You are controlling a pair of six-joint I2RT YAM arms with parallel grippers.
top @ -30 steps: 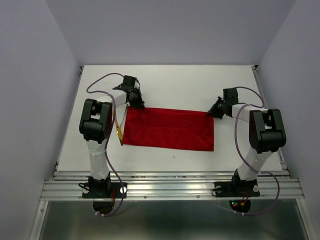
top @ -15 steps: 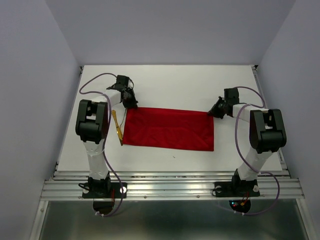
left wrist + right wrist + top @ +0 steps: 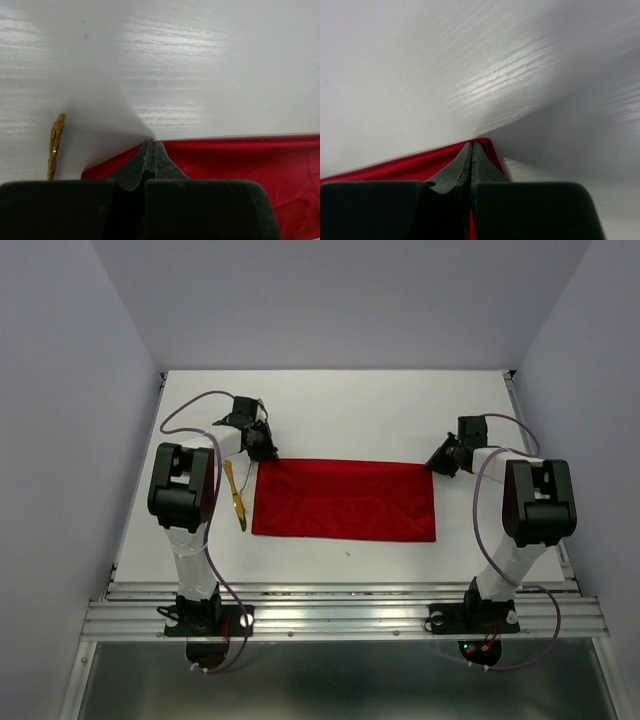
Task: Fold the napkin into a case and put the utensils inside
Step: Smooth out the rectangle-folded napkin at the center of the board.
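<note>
On white table between pale lilac walls, flat red napkin.

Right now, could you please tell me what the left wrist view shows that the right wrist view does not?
Only the left wrist view shows the left gripper, shut on a napkin corner, with the gold knife lying on the table beside it. Only the right wrist view shows the right gripper, shut on another corner. Both show the red napkin's edge and the white table.
</note>
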